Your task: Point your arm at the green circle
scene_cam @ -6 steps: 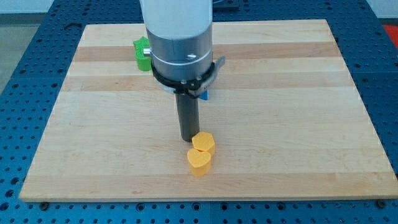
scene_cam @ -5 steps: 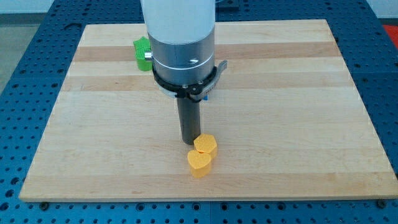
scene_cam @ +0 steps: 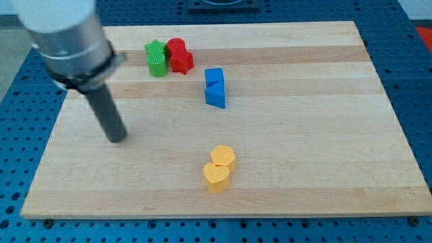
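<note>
- Camera view: my tip (scene_cam: 117, 138) rests on the tabletop (scene_cam: 304, 135) at the view's left, well apart from every block; there is no pincer, only a bare rod holding nothing.
- The green block (scene_cam: 156, 57) sits near the view's top, touching the red blocks (scene_cam: 179, 55); its shape is unclear.
- Blue blocks (scene_cam: 215, 87) lie centre; yellow blocks (scene_cam: 219, 167) lower.
- Earlier my tip stood just beside the yellow pair; it has swung left, uncovering red and blue.

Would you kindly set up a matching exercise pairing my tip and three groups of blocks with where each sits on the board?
Things:
1. my tip
2. green block
3. blue blocks
4. yellow blocks

Places:
A. near the view's bottom, around the middle
B. near the view's top, touching the red blocks
C. the view's left, apart from every block
D. between the red and yellow blocks

Pairs: 1-C, 2-B, 3-D, 4-A
</note>
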